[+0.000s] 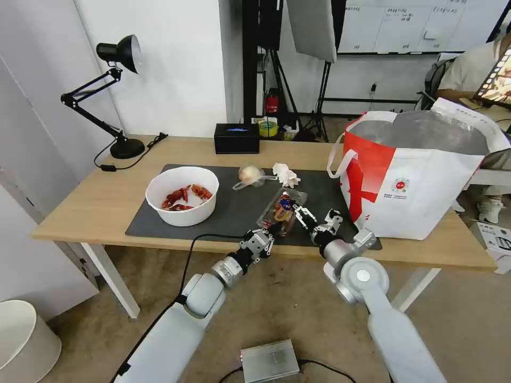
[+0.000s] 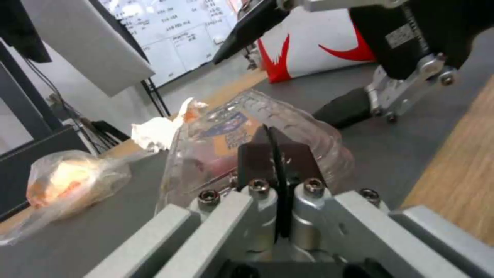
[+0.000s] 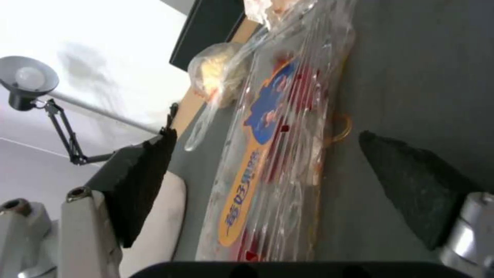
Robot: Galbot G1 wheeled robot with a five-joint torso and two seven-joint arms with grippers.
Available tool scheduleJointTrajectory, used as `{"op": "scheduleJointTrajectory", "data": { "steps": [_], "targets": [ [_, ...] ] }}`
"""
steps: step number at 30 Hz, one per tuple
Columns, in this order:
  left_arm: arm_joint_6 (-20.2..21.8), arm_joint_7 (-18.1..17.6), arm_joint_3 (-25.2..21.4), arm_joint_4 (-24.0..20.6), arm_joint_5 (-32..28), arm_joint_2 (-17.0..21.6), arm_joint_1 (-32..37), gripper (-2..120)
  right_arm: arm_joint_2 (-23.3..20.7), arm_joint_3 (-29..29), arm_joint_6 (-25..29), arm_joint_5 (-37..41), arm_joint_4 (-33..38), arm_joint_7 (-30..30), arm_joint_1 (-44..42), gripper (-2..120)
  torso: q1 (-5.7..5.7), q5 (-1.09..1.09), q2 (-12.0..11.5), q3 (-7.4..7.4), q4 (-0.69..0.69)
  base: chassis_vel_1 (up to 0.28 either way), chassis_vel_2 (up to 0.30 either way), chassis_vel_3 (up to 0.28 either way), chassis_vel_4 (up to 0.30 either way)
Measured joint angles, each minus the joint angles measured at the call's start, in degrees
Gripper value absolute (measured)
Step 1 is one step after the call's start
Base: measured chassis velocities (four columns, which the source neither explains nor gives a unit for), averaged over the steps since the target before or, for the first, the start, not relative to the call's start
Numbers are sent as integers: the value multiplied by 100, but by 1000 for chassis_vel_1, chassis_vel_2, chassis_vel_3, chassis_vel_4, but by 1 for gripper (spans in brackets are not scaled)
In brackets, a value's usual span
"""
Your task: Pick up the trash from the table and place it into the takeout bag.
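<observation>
Both our grippers meet at the clamshell tray (image 1: 282,208) on the table's (image 1: 96,202) dark mat (image 1: 234,213)

Our left gripper (image 2: 273,143) has its fingers pressed together at the tray's near end, with the edge seemingly pinched between them; our right gripper (image 1: 318,215) stands spread wide just beside the tray, holding nothing. The bowl of shells (image 1: 182,195) sits to the left, the wrapped lump (image 1: 250,174) and tissue (image 1: 286,174) behind, the takeout bag (image 1: 420,175) at right
</observation>
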Motion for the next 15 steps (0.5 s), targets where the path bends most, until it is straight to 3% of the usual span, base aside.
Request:
{"op": "scheduleJointTrajectory", "data": {
  "steps": [10, 15],
  "targets": [
    [3, 13, -18, -16, -18, -8, 27, 0, 108, -68, -24, -42, -178, -2, 153, 92, 0, 0, 0, 0, 0, 0, 0, 0, 0],
    [2, 13, -23, -17, -26, -16, 42, 0, 151, -75, -82, -149, -274, -15, 204, 83, -1, 0, 0, -1, -1, 0, 0, 0, 0]
  ]
}}
